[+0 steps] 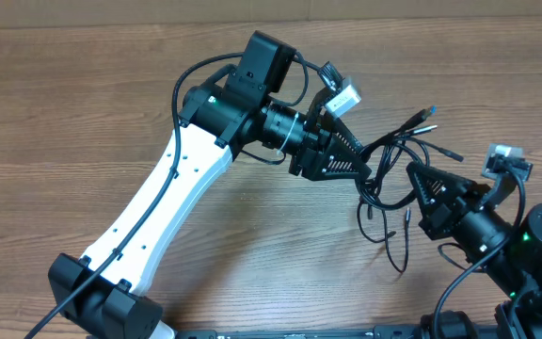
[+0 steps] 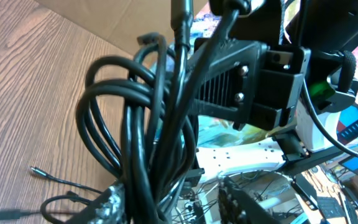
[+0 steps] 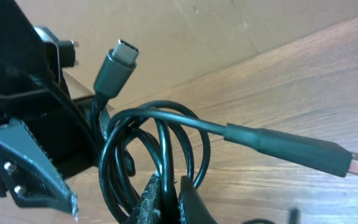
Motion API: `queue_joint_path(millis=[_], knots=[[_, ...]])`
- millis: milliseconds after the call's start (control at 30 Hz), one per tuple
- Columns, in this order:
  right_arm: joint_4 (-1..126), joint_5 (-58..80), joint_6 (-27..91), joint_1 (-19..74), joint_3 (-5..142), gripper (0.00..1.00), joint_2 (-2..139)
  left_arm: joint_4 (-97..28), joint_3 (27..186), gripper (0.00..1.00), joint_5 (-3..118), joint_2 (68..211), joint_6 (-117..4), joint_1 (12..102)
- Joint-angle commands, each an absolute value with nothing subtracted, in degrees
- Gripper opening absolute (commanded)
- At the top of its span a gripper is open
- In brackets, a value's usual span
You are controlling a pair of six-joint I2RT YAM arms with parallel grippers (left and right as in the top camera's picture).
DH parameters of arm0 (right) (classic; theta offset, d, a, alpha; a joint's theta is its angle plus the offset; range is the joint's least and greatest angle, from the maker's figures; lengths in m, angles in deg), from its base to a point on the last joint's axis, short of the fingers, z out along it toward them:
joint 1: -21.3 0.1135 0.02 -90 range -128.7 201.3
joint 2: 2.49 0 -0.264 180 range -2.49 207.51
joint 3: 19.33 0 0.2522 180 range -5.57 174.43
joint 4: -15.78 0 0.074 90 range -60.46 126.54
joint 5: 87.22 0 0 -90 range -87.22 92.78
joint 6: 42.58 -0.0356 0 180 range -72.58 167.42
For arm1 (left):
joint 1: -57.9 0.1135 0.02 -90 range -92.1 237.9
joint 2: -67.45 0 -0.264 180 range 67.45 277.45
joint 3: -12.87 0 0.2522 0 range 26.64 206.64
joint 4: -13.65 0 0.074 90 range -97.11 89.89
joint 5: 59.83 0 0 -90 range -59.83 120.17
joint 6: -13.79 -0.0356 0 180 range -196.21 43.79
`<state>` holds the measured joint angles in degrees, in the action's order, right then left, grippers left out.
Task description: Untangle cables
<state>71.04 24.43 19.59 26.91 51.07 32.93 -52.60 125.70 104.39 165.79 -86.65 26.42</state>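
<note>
The cables (image 1: 390, 168) are a knotted bundle of thin black cords held up between my two grippers, with plug ends sticking out right (image 1: 429, 114) and loose strands hanging to the table (image 1: 401, 254). My left gripper (image 1: 365, 169) reaches in from the left. In the left wrist view the bundle (image 2: 148, 124) runs between its spread fingers (image 2: 173, 208) against the left finger, with a gap on the right. My right gripper (image 1: 412, 177) is shut on one strand of the loops (image 3: 160, 143), pinched between its fingertips (image 3: 169, 196). A USB-C plug (image 3: 120, 53) points up.
The wooden table (image 1: 111, 104) lies under both arms. A thick plug sleeve (image 3: 291, 149) juts to the right in the right wrist view. The left gripper's finger (image 3: 27, 165) sits close at the left of that view. A cardboard wall (image 3: 229, 31) stands behind.
</note>
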Motion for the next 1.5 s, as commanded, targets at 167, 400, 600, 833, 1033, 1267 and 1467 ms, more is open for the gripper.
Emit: queue_joint_path(millis=[167,400,600,833,1033,1267,1467], knots=[[65.68,22.96,18.67,26.8,52.67,0.04,32.49,-52.51,127.01,0.48,106.2,164.28,-86.87,26.44],[65.62,22.98,18.67,26.8,52.67,0.04,32.49,-52.25,127.04,0.19,106.03,164.28,-86.89,26.44],[65.99,21.69,18.69,26.8,52.67,0.04,32.49,-52.18,127.01,0.07,104.46,164.28,-86.85,26.44],[66.01,20.34,18.69,26.8,52.67,0.04,32.49,-52.2,127.01,0.04,104.06,164.28,-86.87,26.44],[66.07,18.59,18.74,26.8,52.67,0.04,32.49,-52.16,127.04,0.04,103.01,164.28,-86.87,26.44],[69.7,14.63,18.74,26.8,52.67,0.62,32.49,-51.0,127.04,0.04,103.21,164.28,-86.85,26.44],[74.53,16.69,18.67,26.8,52.64,0.98,32.49,-47.7,127.04,0.04,103.21,164.28,-86.61,26.44]])
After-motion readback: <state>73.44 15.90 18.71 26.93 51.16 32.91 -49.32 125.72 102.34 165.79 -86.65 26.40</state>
